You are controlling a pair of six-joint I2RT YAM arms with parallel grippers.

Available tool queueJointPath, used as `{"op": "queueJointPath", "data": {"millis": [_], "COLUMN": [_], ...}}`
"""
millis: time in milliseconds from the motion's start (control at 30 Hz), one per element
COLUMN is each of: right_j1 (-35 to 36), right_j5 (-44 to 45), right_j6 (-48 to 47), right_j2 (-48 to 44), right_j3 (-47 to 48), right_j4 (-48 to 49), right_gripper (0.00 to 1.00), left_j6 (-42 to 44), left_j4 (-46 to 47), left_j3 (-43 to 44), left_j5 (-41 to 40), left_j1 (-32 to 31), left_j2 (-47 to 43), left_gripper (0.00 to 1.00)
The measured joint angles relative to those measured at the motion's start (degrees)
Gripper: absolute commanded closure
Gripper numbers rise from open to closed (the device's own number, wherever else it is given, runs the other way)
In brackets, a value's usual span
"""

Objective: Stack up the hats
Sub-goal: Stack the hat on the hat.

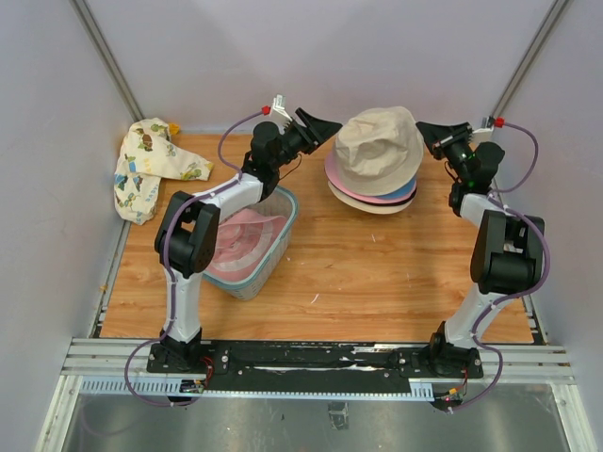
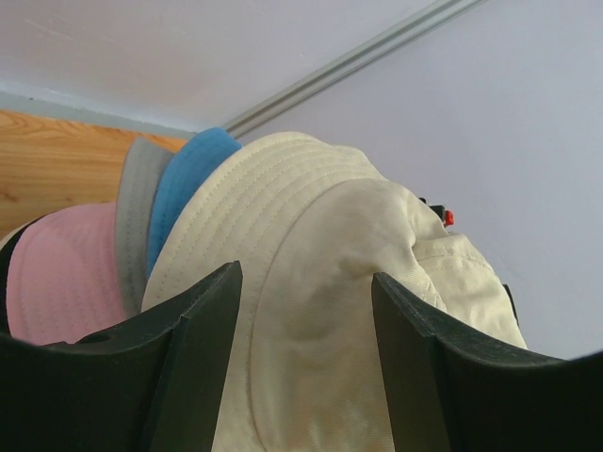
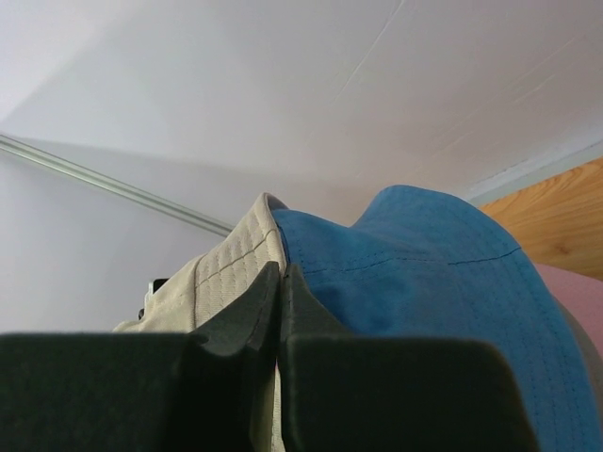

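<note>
though parted about halfway, clamps nothing in the left gripper (image 1: 330, 127); hangs beyond the basket (image 1: 271, 264), off its far right corner, aimed at the hats (image 1: 377, 165). in the left wrist view, frames the beige hat (image 2: 320, 282) between two dark fingers (image 2: 193, 367); cannot tell whether either pad touches the fabric.

finds the hats stacked to the right of the basket and a little beyond it, well apart from its rim, on the wooden table (image 1: 377, 282). on top, the beige hat with a dented crown; peeping out beneath it, a pink brim (image 1: 347, 191), a blue brim (image 1: 403, 191) and a cream brim (image 1: 377, 205). in the left wrist view also a grey brim (image 2: 137, 217), between the pink and the blue.

on the far side of the stack from the basket, shows the right gripper (image 1: 424, 130) with jaws pressed fully together, tips right at the edge where the beige brim meets the blue one; cannot tell whether any fabric sits pinched between them.

inside the basket, a crumpled pink hat (image 1: 240, 247). left of the basket and beyond it, by the wall, a cream cloth with cartoon prints (image 1: 149, 169) in a heap.
</note>
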Motion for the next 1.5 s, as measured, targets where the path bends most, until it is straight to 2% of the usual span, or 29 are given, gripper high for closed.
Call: {"op": "queueJointPath", "data": {"millis": [567, 1500], "right_j1": [0.0, 1.86], "right_j5": [9.97, 17.68], "right_j6": [1.92, -0.83], "right_j2": [-0.74, -3.67], "right_j3": [-11.28, -13.86], "right_j4": [8.09, 3.48], "right_gripper": [0.99, 0.99], "left_j6": [0.07, 0.07], "left_j4": [0.02, -1.4], "left_j3": [-0.11, -0.11], "left_j5": [-0.79, 0.39], "left_j1": [0.0, 0.0], "left_j2": [0.0, 3.8], "left_gripper": [0.38, 0.38]}}
